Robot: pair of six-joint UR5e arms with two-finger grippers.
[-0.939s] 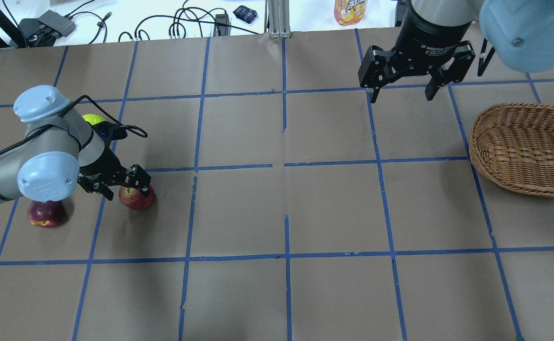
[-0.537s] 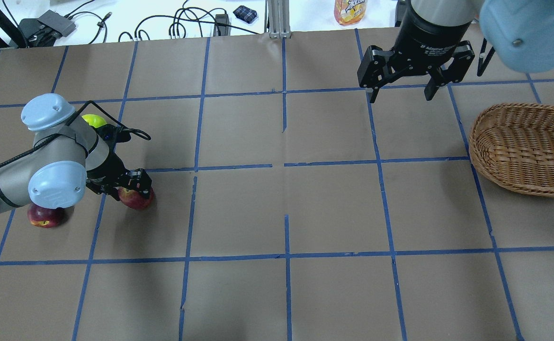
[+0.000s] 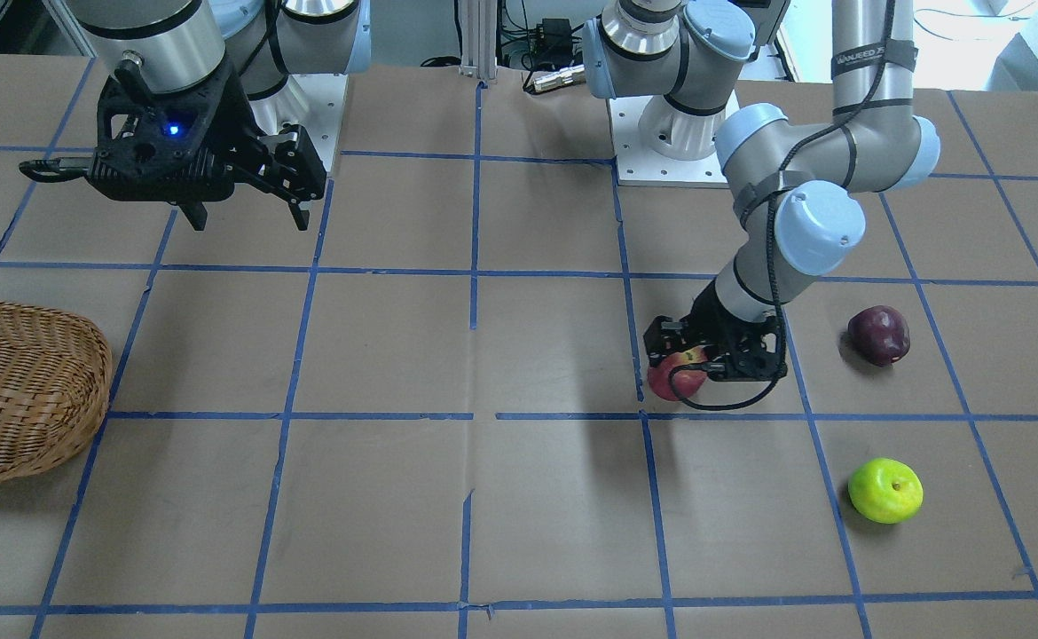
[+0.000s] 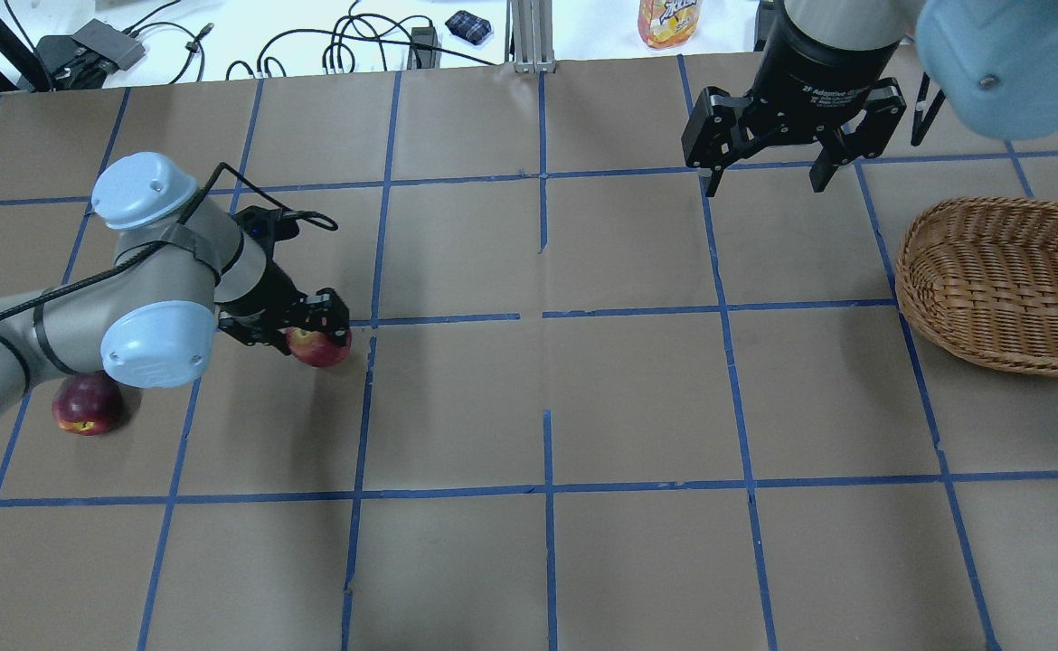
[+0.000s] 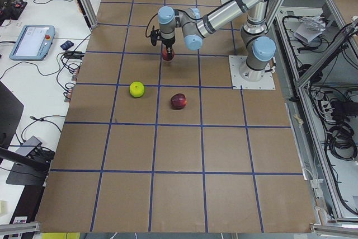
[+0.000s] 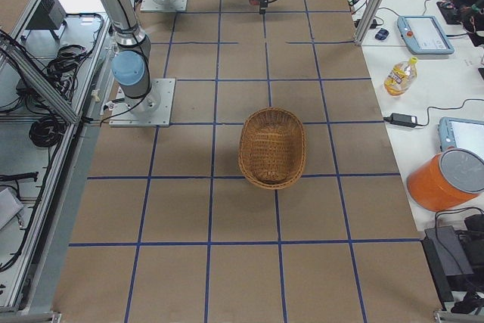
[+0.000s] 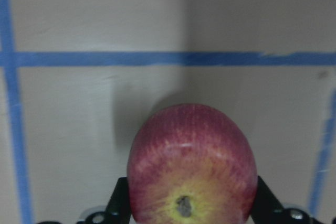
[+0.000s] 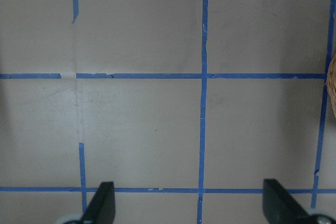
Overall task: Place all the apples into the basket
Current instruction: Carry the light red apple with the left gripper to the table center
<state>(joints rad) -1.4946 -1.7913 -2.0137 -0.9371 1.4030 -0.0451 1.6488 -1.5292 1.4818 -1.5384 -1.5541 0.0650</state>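
Note:
My left gripper (image 4: 314,336) is shut on the red apple (image 4: 321,348) with yellowish streaks and holds it just above the table, left of centre. The left wrist view shows the apple (image 7: 191,166) between the fingers, with its shadow on the paper. The dark maroon apple (image 4: 86,404) lies on the table beside my left elbow. The yellow-green apple (image 3: 884,490) lies further out and is hidden under the arm in the overhead view. The wicker basket (image 4: 990,344) stands empty at the far right. My right gripper (image 4: 767,185) hangs open and empty above the table, left of the basket.
The table is brown paper with a grid of blue tape. An orange drink bottle (image 4: 669,20), cables and small devices lie beyond the far edge. The two arm bases (image 3: 670,133) stand at the robot's side of the table.
My left gripper has carried the red apple up and to the right, towards the table's middle. The arm now covers the yellow-green apple in the overhead view. The right arm has not moved.

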